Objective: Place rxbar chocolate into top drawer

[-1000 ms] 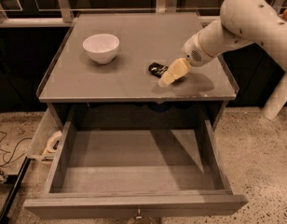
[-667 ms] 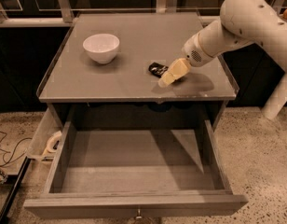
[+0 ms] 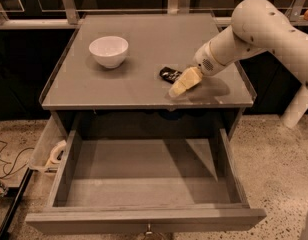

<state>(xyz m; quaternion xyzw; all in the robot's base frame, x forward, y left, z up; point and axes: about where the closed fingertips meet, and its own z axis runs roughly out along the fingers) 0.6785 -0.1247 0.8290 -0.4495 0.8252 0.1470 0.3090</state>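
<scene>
The rxbar chocolate, a small flat black bar with white lettering, lies on the grey cabinet top right of centre. My gripper comes in from the right on the white arm, its pale fingers just right of and partly over the bar's near end, low above the top. The top drawer is pulled fully open below, its grey box empty, a small metal knob on the front panel.
A white bowl stands on the cabinet top at the left. A white panel with a roll of tape leans at the cabinet's left side. Cables lie on the speckled floor at the left.
</scene>
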